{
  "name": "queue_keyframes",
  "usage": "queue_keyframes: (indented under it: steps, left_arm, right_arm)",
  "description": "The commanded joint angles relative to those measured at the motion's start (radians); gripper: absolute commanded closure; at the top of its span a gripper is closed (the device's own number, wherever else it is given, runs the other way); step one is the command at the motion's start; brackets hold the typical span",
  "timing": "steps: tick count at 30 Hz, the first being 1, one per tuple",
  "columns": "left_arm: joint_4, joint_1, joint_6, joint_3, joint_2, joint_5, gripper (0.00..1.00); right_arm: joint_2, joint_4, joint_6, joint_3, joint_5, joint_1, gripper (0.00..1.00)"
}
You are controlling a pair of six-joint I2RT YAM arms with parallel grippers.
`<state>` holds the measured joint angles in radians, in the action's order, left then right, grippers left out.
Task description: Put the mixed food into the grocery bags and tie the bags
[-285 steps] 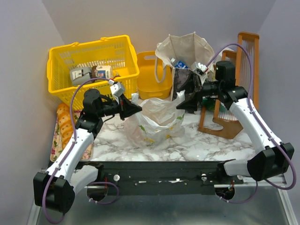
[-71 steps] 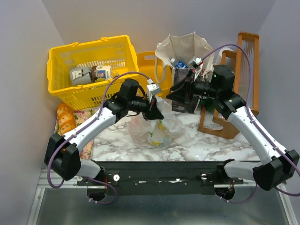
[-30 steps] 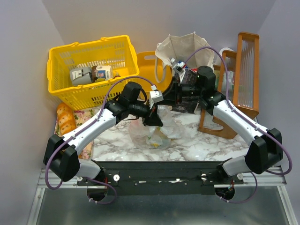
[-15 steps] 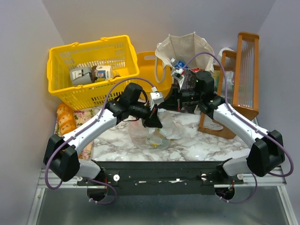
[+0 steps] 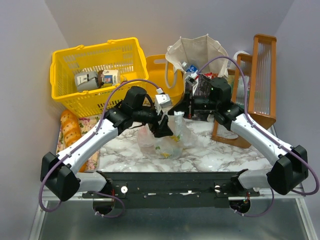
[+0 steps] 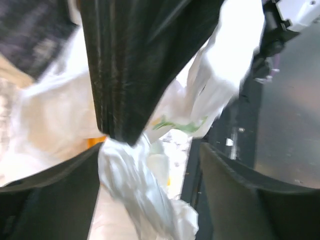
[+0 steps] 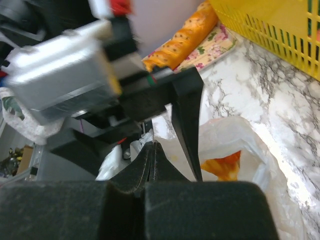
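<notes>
**A:** Plastic bag (image 5: 167, 142) first. Where is it?

**B:** On the marble desk (image 5: 220, 155), in the middle, between the two arms. It is thin and white with yellow-green prints, and its top is gathered upward.

**A:** Anything in it?

**B:** An orange-coloured item (image 7: 226, 167) shows through the film in the right wrist view. The rest I cannot make out.

**A:** What has the right gripper (image 7: 152, 147) got?

**B:** Its fingers are pressed together with no gap. In the left wrist view a twisted strand of the bag runs out from their tip, so it is pinched on the bag's top.

**A:** And the left gripper (image 6: 150, 155)?

**B:** Spread wide. The same twisted strand passes between its fingers (image 6: 55, 200), but neither finger presses on it. The two grippers are just beside each other above the bag.

**A:** The other bag?

**B:** The canvas tote (image 5: 197, 52) stands upright at the back of the desk, behind the right gripper. Its mouth is open, with a few small items at the opening, too small to name.

**A:** What else?

**B:** A yellow basket (image 5: 95, 60) at the back left with two cartons (image 5: 87, 79) inside. Bread loaves (image 5: 67, 130) lie along the left edge, and a wooden rack (image 5: 262, 75) stands at the back right.
</notes>
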<state>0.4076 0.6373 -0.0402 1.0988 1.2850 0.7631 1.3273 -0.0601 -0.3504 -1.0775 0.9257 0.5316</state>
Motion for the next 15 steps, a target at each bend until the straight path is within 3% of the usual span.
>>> queue_keyframes:
  steps: [1,3,5,9,13,15]
  left_arm:
    - [0.072,0.001,-0.067,0.049,-0.076,-0.181,0.10]
    - [0.111,0.001,-0.081,0.059,-0.096,-0.235,0.09]
    - [0.132,0.001,-0.104,0.070,-0.124,-0.304,0.01]
    - [0.184,0.001,-0.112,0.087,-0.167,-0.428,0.01]
    - [0.116,0.002,-0.047,0.088,-0.246,-0.432,0.02]
    - [0.018,0.008,0.037,0.081,-0.260,-0.340,0.04]
  right_arm:
    - [0.007,0.031,-0.001,-0.018,-0.059,0.007,0.99]
    - [0.006,0.034,0.001,-0.019,-0.067,0.007,0.99]
    - [0.004,0.037,0.002,-0.022,-0.076,0.007,0.99]
    - [0.004,0.040,-0.001,-0.029,-0.085,0.007,0.99]
    - [0.004,0.042,-0.001,-0.035,-0.096,0.007,0.99]
    - [0.010,0.045,-0.001,-0.038,-0.099,0.008,0.99]
